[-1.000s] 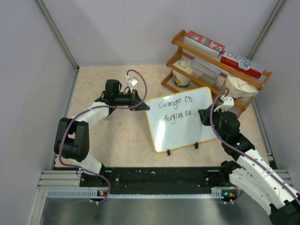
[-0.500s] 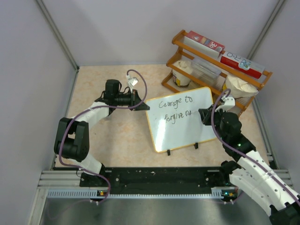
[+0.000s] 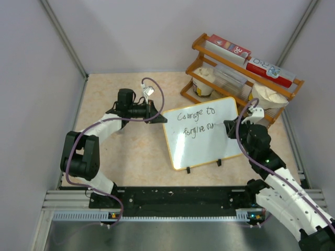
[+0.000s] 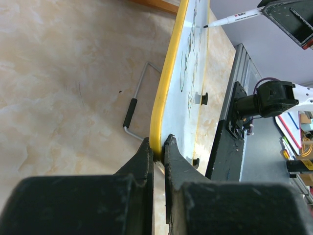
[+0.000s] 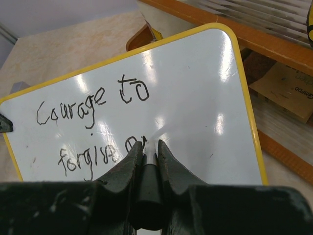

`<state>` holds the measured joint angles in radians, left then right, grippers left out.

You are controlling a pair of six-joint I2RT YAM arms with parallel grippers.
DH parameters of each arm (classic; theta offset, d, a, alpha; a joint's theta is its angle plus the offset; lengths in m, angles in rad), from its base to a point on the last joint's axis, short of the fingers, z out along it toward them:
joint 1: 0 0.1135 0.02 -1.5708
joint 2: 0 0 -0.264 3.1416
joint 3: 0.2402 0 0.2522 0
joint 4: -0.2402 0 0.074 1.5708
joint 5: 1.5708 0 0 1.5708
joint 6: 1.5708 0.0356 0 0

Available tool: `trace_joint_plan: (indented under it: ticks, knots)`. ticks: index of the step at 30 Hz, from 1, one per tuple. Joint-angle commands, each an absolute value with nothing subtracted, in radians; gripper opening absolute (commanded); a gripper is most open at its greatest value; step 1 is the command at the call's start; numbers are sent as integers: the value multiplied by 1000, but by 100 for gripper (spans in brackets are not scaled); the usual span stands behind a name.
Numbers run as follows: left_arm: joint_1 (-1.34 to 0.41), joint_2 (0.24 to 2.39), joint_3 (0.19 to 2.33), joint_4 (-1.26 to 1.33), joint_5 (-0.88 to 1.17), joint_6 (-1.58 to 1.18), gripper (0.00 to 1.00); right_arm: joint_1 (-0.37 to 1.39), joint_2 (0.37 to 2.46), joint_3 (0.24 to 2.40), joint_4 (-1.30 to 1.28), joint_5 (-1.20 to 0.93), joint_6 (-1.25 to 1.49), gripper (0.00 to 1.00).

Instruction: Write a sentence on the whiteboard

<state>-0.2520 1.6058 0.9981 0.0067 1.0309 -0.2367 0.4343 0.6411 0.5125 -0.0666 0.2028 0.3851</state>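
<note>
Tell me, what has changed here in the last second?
The right tool, gripping the marker, slid slightly rightward along the second line, lengthening the sentence by a stroke. Nothing was picked up or released. The left tool stays clamped on the edge of the whiteboard, which has not moved.

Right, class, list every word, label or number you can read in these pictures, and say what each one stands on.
"Courage to": top line, handwritten on the whiteboard.
"forgive": second line there; the next letters are partly hidden behind the marker.
Red print on the marker's barrel: too small to read.
Labels on the red boxes: too blurred to read.
</note>
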Motion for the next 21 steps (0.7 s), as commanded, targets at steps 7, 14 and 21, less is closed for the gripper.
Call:
trace_joint_plan:
  ticks: [7,14,21]
  knots:
    - [-311,1626,943,-40,939,-40,0,92,571,483,173,-314,567,0]
    - [-311,1629,943,-40,940,-41,0,-51,623,482,207,-511,584,0]
    - [-311,1635,945,-38,939,-41,0,22,632,526,52,-410,451,0]
